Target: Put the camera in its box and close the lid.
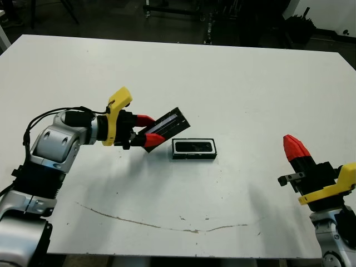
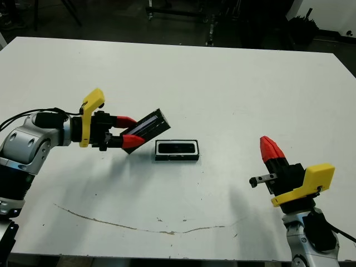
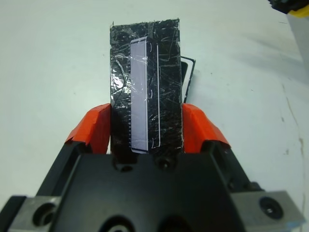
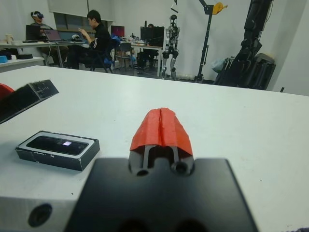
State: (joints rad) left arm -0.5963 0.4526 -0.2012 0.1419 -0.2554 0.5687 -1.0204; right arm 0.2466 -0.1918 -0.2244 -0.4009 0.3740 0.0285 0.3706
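The left hand (image 1: 149, 133) is squeezed tight on the lid (image 1: 167, 127). Its 2 red fingers (image 3: 95, 130) press on the 2 long sides of the lid. The lid is a flat black panel with a shiny, crinkly top. It is up in the air, tilted, with its far end higher than the end in the hand. It hangs just beside the box (image 1: 193, 149), on the robot's left side of it, and is not touching it.

The box sits flat on the white surface (image 1: 233, 83), near the middle. The camera (image 4: 57, 144) lies inside the box, a glossy black bar.

The right hand (image 2: 271, 151) is well apart from the box, on the robot's right side. Its 2 red fingers are pressed together and hold nothing.

People sit at desks far behind the surface.
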